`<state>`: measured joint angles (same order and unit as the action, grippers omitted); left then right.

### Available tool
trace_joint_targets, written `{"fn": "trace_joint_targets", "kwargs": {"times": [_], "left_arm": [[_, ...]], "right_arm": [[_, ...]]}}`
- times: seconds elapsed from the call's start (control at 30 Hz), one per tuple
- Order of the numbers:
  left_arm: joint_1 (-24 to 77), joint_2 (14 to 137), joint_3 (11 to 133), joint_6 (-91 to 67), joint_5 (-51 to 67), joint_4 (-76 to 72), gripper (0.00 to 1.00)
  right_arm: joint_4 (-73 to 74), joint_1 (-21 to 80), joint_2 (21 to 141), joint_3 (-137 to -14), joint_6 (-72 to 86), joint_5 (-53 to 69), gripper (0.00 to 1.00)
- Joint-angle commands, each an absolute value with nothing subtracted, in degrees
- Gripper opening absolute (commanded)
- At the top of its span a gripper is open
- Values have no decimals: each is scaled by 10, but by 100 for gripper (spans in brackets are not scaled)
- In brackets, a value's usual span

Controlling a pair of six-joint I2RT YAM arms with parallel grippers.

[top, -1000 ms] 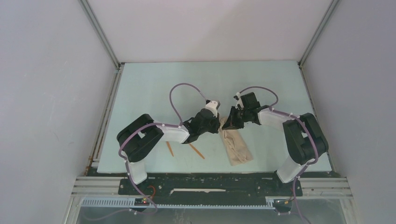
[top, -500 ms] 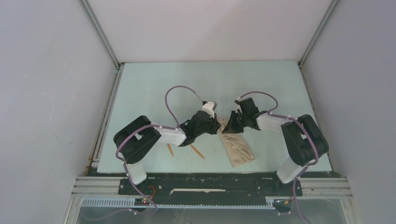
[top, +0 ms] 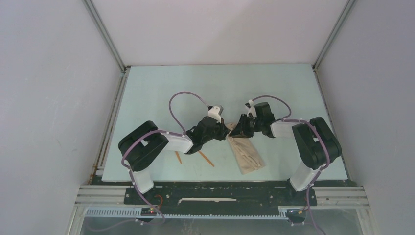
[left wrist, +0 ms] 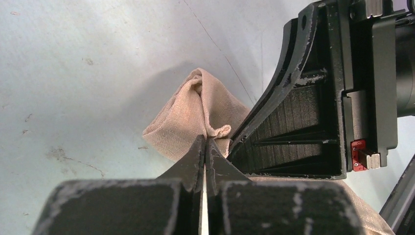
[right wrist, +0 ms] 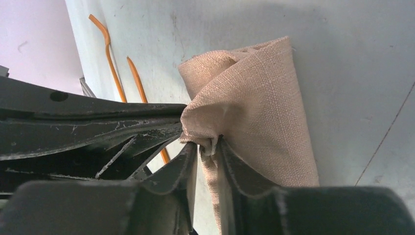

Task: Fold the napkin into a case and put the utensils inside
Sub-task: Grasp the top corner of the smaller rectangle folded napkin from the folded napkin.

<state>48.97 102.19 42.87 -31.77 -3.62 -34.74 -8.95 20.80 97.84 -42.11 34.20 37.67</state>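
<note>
**Item 1, napkin** [top: 247,155]. Beige cloth, folded to a narrow oblong. It lay on the pale table [top: 161,93], right of centre in the top view, with its long axis running from 11 to 5 o'clock. The 11 o'clock end was bunched into a raised, gathered peak.

**Item 2, left gripper** [left wrist: 204,143]. It reached the peak from 9 o'clock. The fingers were clenched tight, with their tips against the gathered cloth (whether any cloth was caught between them could not be told).

**Item 3, right gripper** [right wrist: 209,149]. It reached the same peak from 3 o'clock. The fingers stood slightly apart with a fold of cloth between them. Whether that fold was gripped or let go could not be told.

**Item 4, utensils** [top: 206,159]. Two slim orange pieces lay on bare table at 9 o'clock of the napkin, apart from it and partly under the left arm. Fork and knife could not be told apart.
</note>
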Motion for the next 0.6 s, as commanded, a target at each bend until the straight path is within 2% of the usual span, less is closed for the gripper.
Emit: {"fn": "trace_joint_targets", "kwargs": {"times": [0.0,0.3,0.57], "left_arm": [[487,999,425,-329,-21,-374,0],[483,997,419,-329,-14,-375,0],[483,990,419,-329,-10,-379,0]], "right_arm": [[-130,199,946,-408,330,408,32],[-145,187,945,-408,328,408,33],[-162,206,999,-427,347,401,15]]}}
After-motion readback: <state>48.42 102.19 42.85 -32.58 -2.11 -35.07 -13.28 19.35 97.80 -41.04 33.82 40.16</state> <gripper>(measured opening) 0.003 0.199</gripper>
